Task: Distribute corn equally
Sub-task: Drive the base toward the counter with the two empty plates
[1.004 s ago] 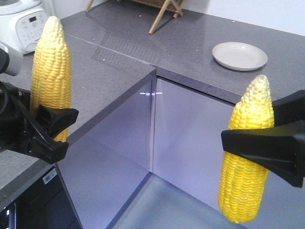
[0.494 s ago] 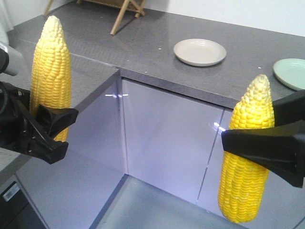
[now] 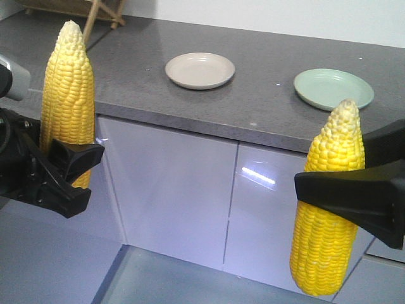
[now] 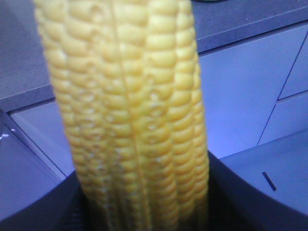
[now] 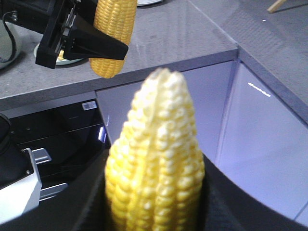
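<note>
Since the earlier frame my front view has shifted, bringing the beige plate (image 3: pixel 199 69) from the right to about the middle. A green plate (image 3: pixel 332 88) has come fully into sight to its right. The counter's inner corner has gone, while both of my claws and their corn sit where they were.

The grey speckled counter (image 3: pixel 253 107) runs across the whole view, under a white wall (image 3: pixel 285 16). Glossy pale cupboard doors (image 3: pixel 177 190) stand below the beige plate, and a pale grey floor (image 3: pixel 190 278) lies below those.

Far left of the beige plate, some wooden legs (image 3: pixel 95 12) stand on the counter at the top edge. Nearer me, and also left of that plate, my left claw (image 3: pixel 69 168) is pinched on the lower part of the left cob (image 3: pixel 66 95). That cob stands upright with its pale tip up, hiding some counter and cupboard behind it.

Right of the beige plate, just below the green one as I see it, my right claw (image 3: pixel 342 190) is clamped round the middle of the right cob (image 3: pixel 329 253). It too is upright with its tip up. Both cobs hang in the air on my side of the counter, touching neither plate. Each wrist view has its own cob large in the middle. The right wrist view also catches a black appliance (image 5: pixel 62 139) under the counter.
</note>
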You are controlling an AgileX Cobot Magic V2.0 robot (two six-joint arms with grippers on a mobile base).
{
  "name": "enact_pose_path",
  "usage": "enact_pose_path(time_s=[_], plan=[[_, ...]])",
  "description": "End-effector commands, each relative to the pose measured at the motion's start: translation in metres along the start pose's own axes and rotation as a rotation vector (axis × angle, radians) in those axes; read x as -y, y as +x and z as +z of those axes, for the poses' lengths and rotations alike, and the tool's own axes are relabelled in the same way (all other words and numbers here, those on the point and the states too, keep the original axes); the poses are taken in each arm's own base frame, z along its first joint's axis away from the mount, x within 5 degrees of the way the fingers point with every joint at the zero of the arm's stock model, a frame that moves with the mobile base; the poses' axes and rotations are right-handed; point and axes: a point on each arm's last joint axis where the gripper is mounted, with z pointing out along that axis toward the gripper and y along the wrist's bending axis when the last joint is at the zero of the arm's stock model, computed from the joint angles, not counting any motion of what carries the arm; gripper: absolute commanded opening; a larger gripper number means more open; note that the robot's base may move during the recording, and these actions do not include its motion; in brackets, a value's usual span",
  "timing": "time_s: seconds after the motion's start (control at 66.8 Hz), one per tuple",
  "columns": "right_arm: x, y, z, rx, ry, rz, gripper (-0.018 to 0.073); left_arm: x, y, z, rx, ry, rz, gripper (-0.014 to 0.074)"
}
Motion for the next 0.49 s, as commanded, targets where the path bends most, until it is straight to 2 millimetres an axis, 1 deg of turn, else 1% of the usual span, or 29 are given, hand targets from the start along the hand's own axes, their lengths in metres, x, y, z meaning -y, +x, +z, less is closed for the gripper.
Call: enact_pose_path(time_s=[0.0,0.479], plan=[[-0.0031,-0.0112,-0.0048,0.077,0.004,-0.005,0.0162,-0.0001,-0.0137,-0.0096,0.107,0.011,0.003,0.0258],[-0.0031,-0.0112,-0.0048,0.077,0.004,-0.005,0.0162,-0.0001,-0.0137,-0.0096,0.107,0.011,0.003,0.0258]])
